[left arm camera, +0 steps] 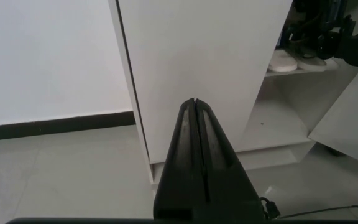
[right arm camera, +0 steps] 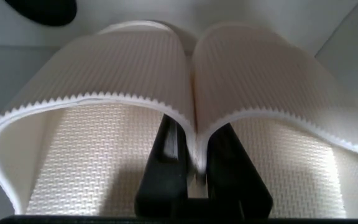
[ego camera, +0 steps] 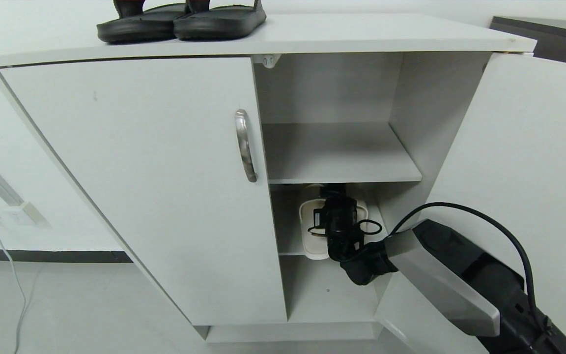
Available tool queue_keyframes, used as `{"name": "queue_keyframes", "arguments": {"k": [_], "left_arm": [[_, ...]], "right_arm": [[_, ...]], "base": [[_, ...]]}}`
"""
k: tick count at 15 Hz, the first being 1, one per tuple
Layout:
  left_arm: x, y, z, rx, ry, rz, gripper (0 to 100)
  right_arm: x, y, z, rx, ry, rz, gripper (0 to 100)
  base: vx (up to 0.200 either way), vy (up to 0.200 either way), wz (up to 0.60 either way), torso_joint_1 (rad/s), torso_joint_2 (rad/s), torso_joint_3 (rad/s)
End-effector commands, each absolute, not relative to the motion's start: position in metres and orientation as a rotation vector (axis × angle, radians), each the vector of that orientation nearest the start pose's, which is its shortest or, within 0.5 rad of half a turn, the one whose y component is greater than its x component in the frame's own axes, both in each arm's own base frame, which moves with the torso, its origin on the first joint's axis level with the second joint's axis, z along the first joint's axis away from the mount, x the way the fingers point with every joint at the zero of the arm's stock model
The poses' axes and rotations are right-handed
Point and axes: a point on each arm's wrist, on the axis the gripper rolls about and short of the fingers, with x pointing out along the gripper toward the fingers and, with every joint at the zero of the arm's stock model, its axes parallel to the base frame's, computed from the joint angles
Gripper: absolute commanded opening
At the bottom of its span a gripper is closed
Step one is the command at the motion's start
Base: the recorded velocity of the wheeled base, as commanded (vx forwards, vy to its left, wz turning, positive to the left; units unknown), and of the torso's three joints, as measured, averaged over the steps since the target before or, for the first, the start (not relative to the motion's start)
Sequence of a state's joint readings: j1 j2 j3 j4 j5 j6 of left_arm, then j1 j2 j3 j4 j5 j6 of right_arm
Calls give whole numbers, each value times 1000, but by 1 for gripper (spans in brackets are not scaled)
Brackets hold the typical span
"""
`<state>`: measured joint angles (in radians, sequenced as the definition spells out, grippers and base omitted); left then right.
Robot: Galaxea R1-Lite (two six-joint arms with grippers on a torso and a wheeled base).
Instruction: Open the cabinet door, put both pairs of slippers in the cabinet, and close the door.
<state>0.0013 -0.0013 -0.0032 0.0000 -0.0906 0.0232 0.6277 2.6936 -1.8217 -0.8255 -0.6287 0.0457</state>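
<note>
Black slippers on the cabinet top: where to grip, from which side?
Probably the adjoining inner strap edges, one finger under each strap, coming from the front. The black slippers sit side by side and touching on the cabinet top, so one pinch takes both.

White slippers [ego camera: 308, 235] lie inside the cabinet [ego camera: 342, 35], door [ego camera: 523, 162] open; black pair [ego camera: 184, 22] atop.

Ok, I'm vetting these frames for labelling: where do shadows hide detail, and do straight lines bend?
Head view: the cabinet top bows slightly; the right gripper merges into the shaded middle compartment. Right wrist view: white slippers evenly lit, jaws between them dark. Left wrist view: left gripper a dark silhouette.
</note>
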Motion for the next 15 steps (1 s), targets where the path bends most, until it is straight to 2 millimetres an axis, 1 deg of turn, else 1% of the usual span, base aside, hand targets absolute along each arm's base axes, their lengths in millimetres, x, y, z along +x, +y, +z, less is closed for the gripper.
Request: {"name": "queue_keyframes", "arguments": {"k": [1,2,5,6,8,9,11,12,14,15], "left_arm": [[-23,-2,76,23,-4,-89,0],[-23,-2,76,23,-4,-90,0],[-23,-2,76,23,-4,-89,0],[-23,-2,76,23,-4,-89,0],[-23,-2,76,23,-4,-89,0],[-23,-2,76,23,-4,-89,0],[-23,-2,76,23,-4,-89,0],[-23,-2,76,23,-4,-89,0],[-23,-2,76,23,-4,-89,0],[-23,-2,76,23,-4,-89,0]], "right_arm": [[444,306,39,20,36,-2,0],[444,306,39,19,37,-2,100],[440,304,31,0,63,-3,100],[436,303,30,-9,73,1,100],[427,301,34,-14,78,8,100],[421,300,40,-12,74,12,100],[401,298,54,-8,68,34,100],[388,297,61,-7,66,49,100],[362,293,72,-4,60,75,100],[352,292,76,1,54,86,100]], "base": [[0,0,0,0,0,0],[0,0,0,0,0,0],[0,0,0,0,0,0],[0,0,0,0,0,0],[0,0,0,0,0,0],[0,0,0,0,0,0],[0,0,0,0,0,0],[0,0,0,0,0,0],[0,0,0,0,0,0],[0,0,0,0,0,0]]}}
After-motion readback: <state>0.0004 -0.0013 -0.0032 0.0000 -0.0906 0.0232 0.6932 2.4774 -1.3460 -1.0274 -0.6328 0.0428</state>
